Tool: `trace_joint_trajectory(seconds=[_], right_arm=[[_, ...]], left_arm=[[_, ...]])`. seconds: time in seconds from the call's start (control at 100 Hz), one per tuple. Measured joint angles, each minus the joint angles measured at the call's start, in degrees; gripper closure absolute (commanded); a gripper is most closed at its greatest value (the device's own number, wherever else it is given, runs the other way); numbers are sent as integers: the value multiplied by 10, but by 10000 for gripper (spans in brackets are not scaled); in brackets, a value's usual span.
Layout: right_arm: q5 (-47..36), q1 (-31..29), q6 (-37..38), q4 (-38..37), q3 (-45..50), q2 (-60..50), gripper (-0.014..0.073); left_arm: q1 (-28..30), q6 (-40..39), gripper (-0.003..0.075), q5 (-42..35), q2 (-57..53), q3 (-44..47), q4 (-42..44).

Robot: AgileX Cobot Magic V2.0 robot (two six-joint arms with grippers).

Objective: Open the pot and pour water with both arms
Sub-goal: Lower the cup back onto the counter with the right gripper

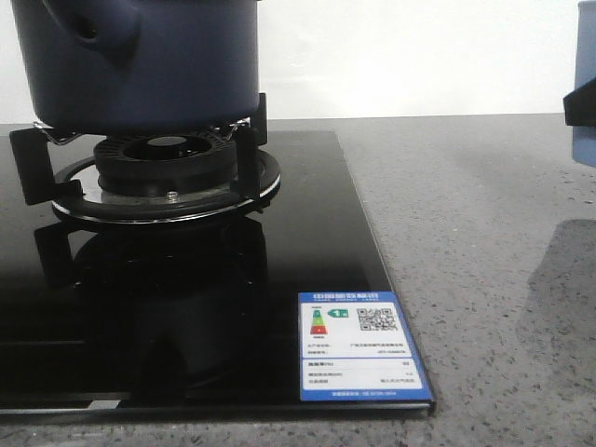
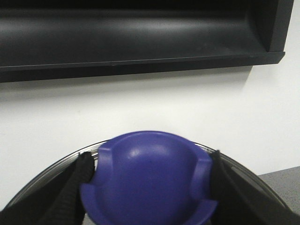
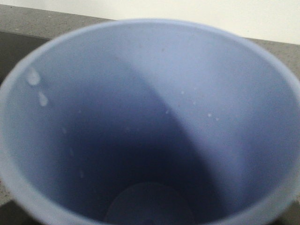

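The dark navy pot (image 1: 140, 65) stands on the burner grate at the far left of the front view, with its top cut off by the frame. Its stubby side socket (image 1: 88, 28) shows a round hole. In the left wrist view my left gripper (image 2: 151, 157) is shut on the blue lid knob (image 2: 150, 183), one black finger (image 2: 77, 183) pressed on each side. The lid's metal rim (image 2: 51, 171) curves around them. A light blue cup (image 3: 150, 117) fills the right wrist view and hides the right fingers. At the front view's right edge a dark angular part of the right arm (image 1: 579, 107) sits over the cup (image 1: 585, 149).
The black glass cooktop (image 1: 307, 233) carries the burner (image 1: 168, 154), its black grate prongs (image 1: 250, 130) and an energy label (image 1: 358, 345). Grey stone counter (image 1: 484, 279) lies to the right. A black range hood (image 2: 140, 37) hangs on the white wall above the lid.
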Motion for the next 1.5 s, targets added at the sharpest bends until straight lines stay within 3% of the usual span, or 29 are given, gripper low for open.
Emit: trace_joint_trajectory(seconds=[0.16,0.53,1.5], right_arm=[[-60,-12,-47,-1,-2,38,225],[-83,-13,-88,42,-4,90,225],[-110,-13,-97,50,-9,116,221]], left_arm=[[0,0,318,0,3,0,0],[0,0,318,1,13,0,0],[0,0,318,1,13,0,0]])
